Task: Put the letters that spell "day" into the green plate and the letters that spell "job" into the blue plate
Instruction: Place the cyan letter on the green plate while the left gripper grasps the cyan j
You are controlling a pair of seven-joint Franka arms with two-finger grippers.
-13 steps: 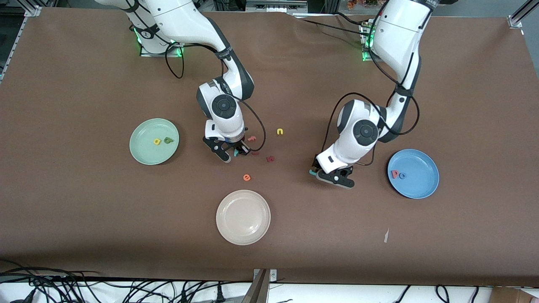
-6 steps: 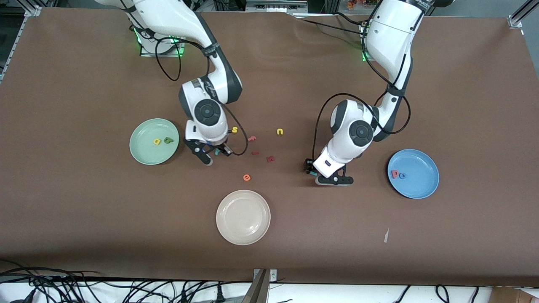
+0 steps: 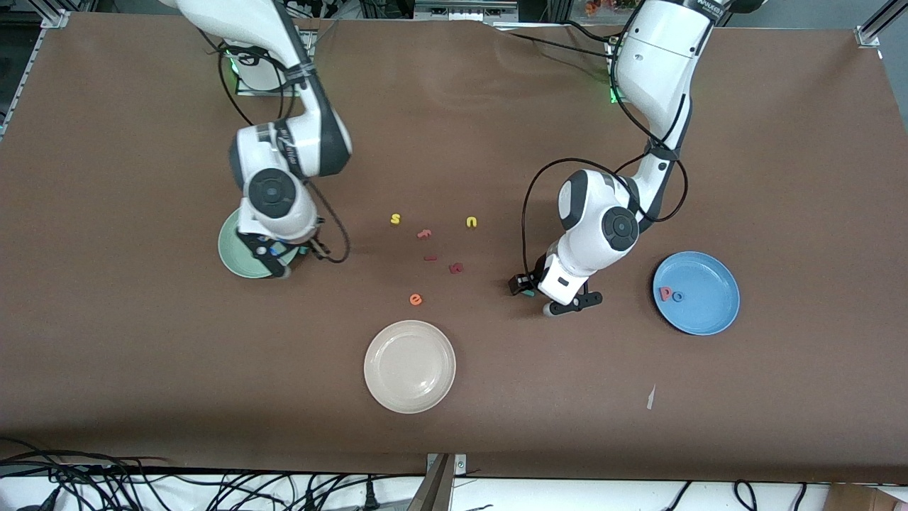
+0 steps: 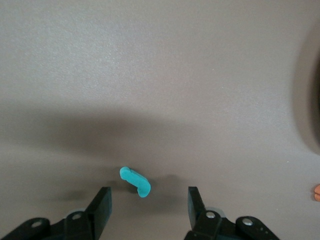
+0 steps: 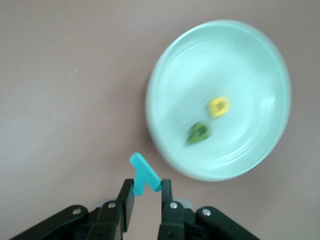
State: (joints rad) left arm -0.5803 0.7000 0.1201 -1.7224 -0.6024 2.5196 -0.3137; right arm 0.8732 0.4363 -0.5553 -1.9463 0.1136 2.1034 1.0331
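Observation:
My right gripper [image 5: 146, 187] is shut on the teal "y" [image 5: 145, 176] and hangs at the rim of the green plate [image 5: 240, 65]. The yellow "a" [image 5: 219, 106] and dark green "d" [image 5: 199, 132] lie in that plate. In the front view the right gripper [image 3: 284, 259] covers part of the green plate [image 3: 233, 248]. My left gripper [image 4: 148, 197] is open and low over the table, with the teal "j" [image 4: 135, 181] lying between its fingers, untouched. The blue plate [image 3: 696, 292] holds the salmon-red "p" [image 3: 665, 292] and blue "o" [image 3: 678, 297].
A cream-white plate [image 3: 409, 365] sits nearest the front camera. Loose letters lie mid-table: yellow "s" [image 3: 396, 218], yellow "u" [image 3: 471, 222], a salmon letter [image 3: 424, 233], two dark red letters [image 3: 456, 267] and an orange "e" [image 3: 416, 299]. A white scrap [image 3: 650, 397] lies near the front edge.
The right arm has carried the teal "y" from the loose letters to the green plate's rim. The left gripper has turned and shifted slightly over the teal "j".

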